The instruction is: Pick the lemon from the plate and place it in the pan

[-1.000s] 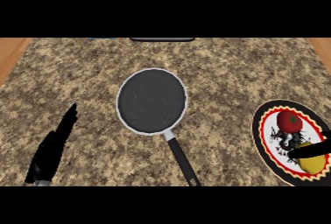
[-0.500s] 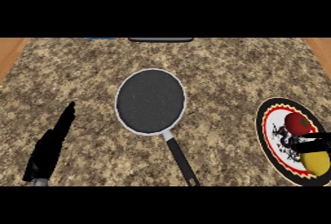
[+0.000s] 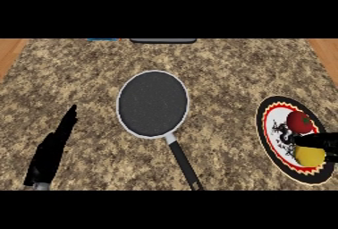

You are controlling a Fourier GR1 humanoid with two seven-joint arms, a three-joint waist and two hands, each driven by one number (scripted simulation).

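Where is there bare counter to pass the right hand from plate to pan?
Bare counter lies between the pan and the plate. It is also bare beyond the pan. The plate is crowded: tomato, lemon and right hand. The left hand rests left of the pan.

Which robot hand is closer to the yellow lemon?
The right hand is closer: its fingers lie right at the lemon on the plate. The left hand rests far across the counter.
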